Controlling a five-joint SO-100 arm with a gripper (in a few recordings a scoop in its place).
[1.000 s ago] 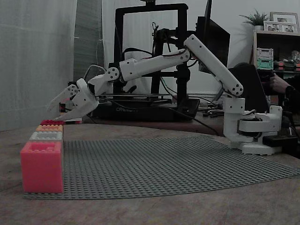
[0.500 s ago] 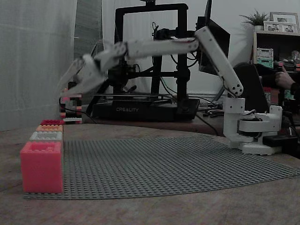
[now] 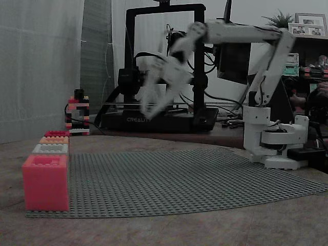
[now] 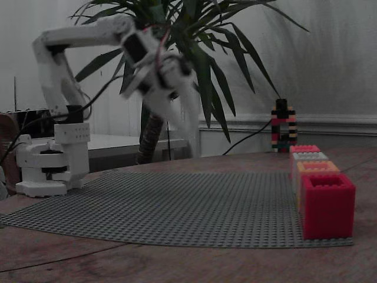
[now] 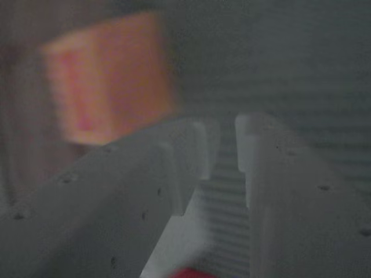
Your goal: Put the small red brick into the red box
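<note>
White plastic arm links are smeared by motion. A second ago the fingers hung spread wide over the far end of the box row at the left of a fixed view, and half a second ago they had lifted. Now the fingers are high over the middle of the grey studded baseplate, in front of the black printer frame and well apart from the boxes. In the wrist view they stand close together with a thin gap at the tips and studs showing through it. They are shut on nothing. The small red brick I cannot place with certainty. A red sliver low between the finger roots is not a held brick. The open-topped red plastic box stands at the near left corner of the baseplate, with grey, orange and flat red boxes behind it. Their insides are hidden from this low angle. Judging by the swing away, the drop has probably been tried and the arm is heading home. Brown wooden desk around the plate carries no loose brick that I can make out.
</note>
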